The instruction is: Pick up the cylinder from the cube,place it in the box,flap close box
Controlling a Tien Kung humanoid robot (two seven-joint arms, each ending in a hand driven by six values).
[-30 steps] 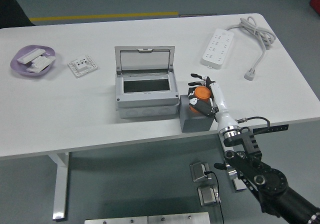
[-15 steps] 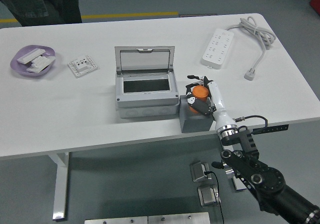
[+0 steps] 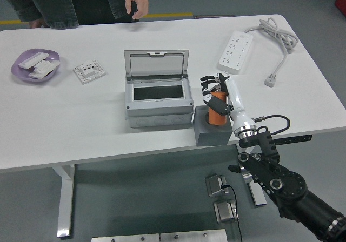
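An orange cylinder [image 3: 218, 112] stands upright over the grey cube [image 3: 212, 133] at the table's near edge. My right hand [image 3: 214, 92] comes in from the lower right with its fingers curled around the cylinder's upper part. The grey box [image 3: 158, 102] sits just left of the cube, its clear flap lid [image 3: 156, 64] standing open and its dark opening [image 3: 157, 93] showing. My left arm is out of view.
A white power strip [image 3: 235, 51] with cable lies at the back right. A white socket plate [image 3: 89, 71] and a purple dish [image 3: 35, 66] of white parts sit at the back left. A person stands at the far side, one hand [image 3: 135, 3] over the table edge.
My right hand has lifted the cylinder slightly on the cube. The person has walked into view at the table's far side.
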